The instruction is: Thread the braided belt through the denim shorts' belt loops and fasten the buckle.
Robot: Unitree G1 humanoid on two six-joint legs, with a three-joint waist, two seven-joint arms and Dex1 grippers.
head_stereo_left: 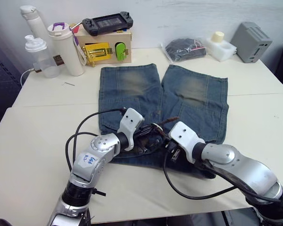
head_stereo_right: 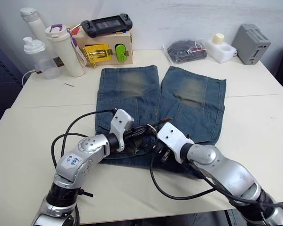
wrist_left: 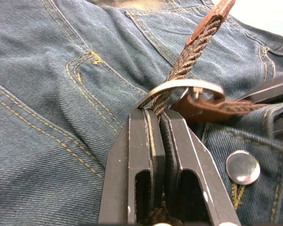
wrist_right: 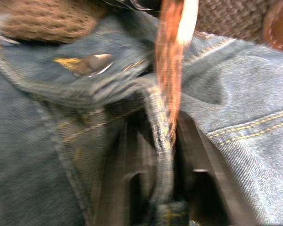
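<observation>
A lab: white table (head_stereo_left: pixel 33 141) crowded with test props, latch box (head_stereo_left: pixel 106 49).

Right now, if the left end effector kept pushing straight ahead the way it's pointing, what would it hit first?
Probably the buckle: the left end effector is shut on the braided belt just behind that silver frame, with the denim shorts beyond. Depth is unclear.

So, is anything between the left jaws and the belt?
No. The left gripper is shut directly on the belt, just below the buckle; nothing visible lies between them.
</observation>
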